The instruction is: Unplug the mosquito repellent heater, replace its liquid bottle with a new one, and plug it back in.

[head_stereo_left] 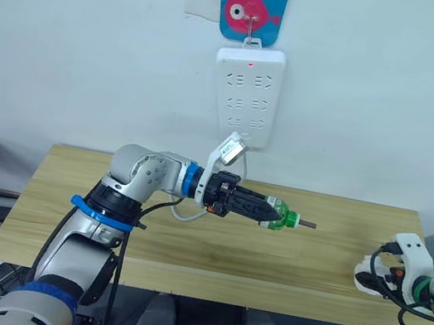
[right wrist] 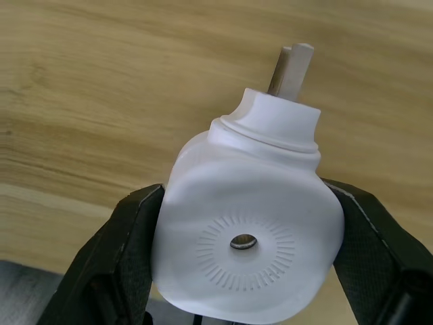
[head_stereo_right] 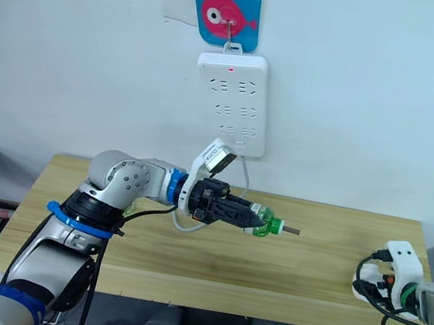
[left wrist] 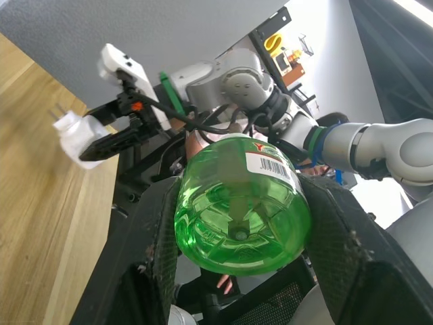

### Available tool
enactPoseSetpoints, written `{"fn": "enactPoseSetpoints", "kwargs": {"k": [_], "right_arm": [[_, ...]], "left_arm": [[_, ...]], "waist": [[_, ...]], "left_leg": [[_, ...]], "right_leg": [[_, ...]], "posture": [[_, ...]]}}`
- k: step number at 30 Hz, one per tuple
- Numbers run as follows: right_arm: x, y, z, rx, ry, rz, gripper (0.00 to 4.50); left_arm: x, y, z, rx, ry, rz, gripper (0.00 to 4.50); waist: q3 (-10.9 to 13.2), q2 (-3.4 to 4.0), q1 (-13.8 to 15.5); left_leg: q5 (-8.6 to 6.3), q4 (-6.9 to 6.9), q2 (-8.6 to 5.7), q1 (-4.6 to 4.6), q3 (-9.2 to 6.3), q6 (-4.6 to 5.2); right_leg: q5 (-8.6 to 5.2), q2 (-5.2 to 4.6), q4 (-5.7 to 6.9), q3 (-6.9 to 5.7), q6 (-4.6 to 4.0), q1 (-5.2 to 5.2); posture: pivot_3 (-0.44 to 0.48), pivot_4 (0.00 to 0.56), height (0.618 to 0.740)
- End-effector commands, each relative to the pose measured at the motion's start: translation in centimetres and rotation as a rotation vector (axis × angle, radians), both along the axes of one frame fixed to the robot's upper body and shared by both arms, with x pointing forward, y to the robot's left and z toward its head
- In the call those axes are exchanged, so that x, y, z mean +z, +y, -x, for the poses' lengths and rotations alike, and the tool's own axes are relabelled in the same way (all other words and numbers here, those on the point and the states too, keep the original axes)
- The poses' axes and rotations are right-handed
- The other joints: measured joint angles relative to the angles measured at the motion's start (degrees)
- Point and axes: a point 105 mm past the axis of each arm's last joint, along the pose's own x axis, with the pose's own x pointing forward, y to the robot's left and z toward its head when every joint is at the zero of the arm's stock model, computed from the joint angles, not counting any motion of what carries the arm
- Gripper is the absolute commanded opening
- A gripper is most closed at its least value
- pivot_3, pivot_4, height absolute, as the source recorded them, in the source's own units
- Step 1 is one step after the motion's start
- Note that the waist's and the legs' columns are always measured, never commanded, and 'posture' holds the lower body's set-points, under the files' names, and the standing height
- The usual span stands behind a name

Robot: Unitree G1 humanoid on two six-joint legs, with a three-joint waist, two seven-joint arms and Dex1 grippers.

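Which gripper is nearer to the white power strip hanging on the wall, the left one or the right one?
Left. The left gripper, shut on the green bottle, is just below the power strip. The right gripper, holding the mosquito repellent heater, is far away at the table's right end.

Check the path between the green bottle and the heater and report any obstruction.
Nothing visible stands between them. The left gripper holds the green bottle over bare table; the right gripper holds the heater at the table's right end.

Left arm bent across the front, wrist level, left gripper pointing rightward, fingers clamped on a green bottle. Right gripper low at far right, clamped around the white heater.
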Motion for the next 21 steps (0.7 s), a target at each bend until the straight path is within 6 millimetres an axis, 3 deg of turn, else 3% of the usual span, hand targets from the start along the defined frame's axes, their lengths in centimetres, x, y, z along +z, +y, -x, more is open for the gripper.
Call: {"fn": "enactPoseSetpoints", "kwargs": {"k": [1, 7, 20, 21], "right_arm": [[-0.4, -0.1, -0.8, 0.036, -0.006, 0.003, 3.17], [-1.6, -1.6, -1.8, 0.043, 0.008, 0.045, 3.17], [-1.6, -2.4, -3.3, 0.051, 0.027, 0.009, 3.17], [-1.6, -2.4, -3.3, 0.054, 0.029, 0.011, 3.52]], "left_arm": [[0.6, 0.0, 0.8, -0.031, -0.043, 0.016, 2.27], [0.7, 0.3, 1.1, -0.040, -0.048, 0.003, 2.27], [0.6, 0.7, 1.7, -0.049, -0.054, -0.013, 2.27], [0.6, 0.7, 1.7, -0.050, -0.055, -0.013, 2.27]], "waist": [[0.0, 0.00, 0.0], [0.6, -0.03, 0.1], [0.9, -0.33, 0.2], [0.9, -0.33, 0.2]], "left_leg": [[0.00, 0.00, 0.01, 0.00, -0.01, 0.00], [-0.01, 0.01, 0.00, 0.00, 0.00, 0.02], [-0.01, 0.01, 0.01, 0.00, -0.03, 0.02], [-0.01, 0.01, 0.01, 0.01, -0.03, 0.02]], "right_leg": [[0.00, 0.00, 0.00, 0.00, 0.00, 0.00], [0.00, 0.00, 0.00, 0.00, 0.00, 0.00], [0.01, -0.01, 0.01, -0.03, -0.01, 0.02], [0.01, -0.01, 0.01, -0.03, -0.01, 0.02]], "posture": [[0.062, 0.307, 0.740], [0.083, 0.317, 0.740], [0.095, 0.317, 0.740], [0.095, 0.317, 0.740]]}}
